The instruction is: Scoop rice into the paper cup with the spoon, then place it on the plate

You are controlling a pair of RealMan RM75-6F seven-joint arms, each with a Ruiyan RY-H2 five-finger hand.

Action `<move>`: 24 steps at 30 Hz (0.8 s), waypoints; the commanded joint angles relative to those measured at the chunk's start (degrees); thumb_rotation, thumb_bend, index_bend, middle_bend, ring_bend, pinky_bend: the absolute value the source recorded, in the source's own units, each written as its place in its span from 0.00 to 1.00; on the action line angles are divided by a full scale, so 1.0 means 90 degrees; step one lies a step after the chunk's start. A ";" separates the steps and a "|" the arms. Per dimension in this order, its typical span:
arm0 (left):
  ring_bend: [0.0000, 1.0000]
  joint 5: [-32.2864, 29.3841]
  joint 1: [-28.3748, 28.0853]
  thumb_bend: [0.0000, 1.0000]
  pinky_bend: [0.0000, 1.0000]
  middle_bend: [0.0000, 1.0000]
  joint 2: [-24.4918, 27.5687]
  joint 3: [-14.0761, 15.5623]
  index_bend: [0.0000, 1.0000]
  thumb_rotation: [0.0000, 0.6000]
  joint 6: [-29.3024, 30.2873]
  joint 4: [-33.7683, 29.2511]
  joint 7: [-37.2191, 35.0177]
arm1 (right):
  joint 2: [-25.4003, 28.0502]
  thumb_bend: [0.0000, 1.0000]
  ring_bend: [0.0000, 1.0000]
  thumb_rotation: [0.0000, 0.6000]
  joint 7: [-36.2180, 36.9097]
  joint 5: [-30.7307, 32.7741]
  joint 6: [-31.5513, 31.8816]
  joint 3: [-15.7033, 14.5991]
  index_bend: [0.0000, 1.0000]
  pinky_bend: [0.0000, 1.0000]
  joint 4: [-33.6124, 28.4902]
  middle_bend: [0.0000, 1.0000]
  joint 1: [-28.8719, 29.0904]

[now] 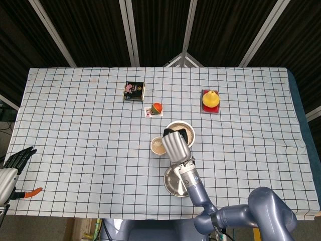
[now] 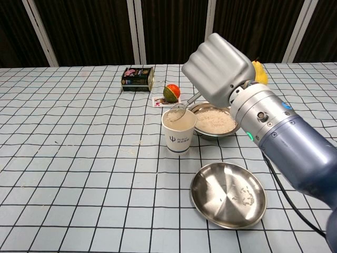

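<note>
The right hand is seen raised above the table, fingers curled tight around the handle of the spoon, and the spoon is held tilted down with its bowl dipped just inside the mouth of the paper cup. Rice is visible inside the cup, close to its rim. From the head view the same hand is placed over the gap between the cup and the rice bowl, so part of each is covered. The metal bowl of rice is found just beside the cup, on its right in the chest view, nearly touching it. The steel plate is set nearer the robot, apart from the cup, and a few loose grains are scattered on it. Further back, a small orange-and-green fruit is perched on a card, a dark printed box is seen to its left, and a yellow pear is rested on a red square. Far out at the table's near-left corner, the left hand is held off the checked cloth with fingers spread and nothing in them.
</note>
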 commanded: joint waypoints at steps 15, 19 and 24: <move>0.00 -0.0051 -0.0007 0.00 0.00 0.00 0.0012 0.0006 0.00 1.00 -0.0052 -0.0035 -0.0002 | 0.0007 0.60 1.00 1.00 0.1233 -0.1299 -0.0310 -0.0140 0.66 1.00 0.1206 0.96 -0.0717; 0.00 -0.0068 -0.0010 0.00 0.00 0.00 0.0019 0.0008 0.00 1.00 -0.0070 -0.0047 0.0004 | 0.0012 0.60 1.00 1.00 0.1771 -0.1821 -0.0227 -0.0172 0.66 1.00 0.1465 0.96 -0.0782; 0.00 -0.0059 -0.0006 0.00 0.00 0.00 0.0008 0.0004 0.00 1.00 -0.0054 -0.0039 0.0042 | -0.0090 0.60 1.00 1.00 0.2175 -0.2305 -0.0018 -0.0086 0.66 1.00 0.1858 0.96 -0.0888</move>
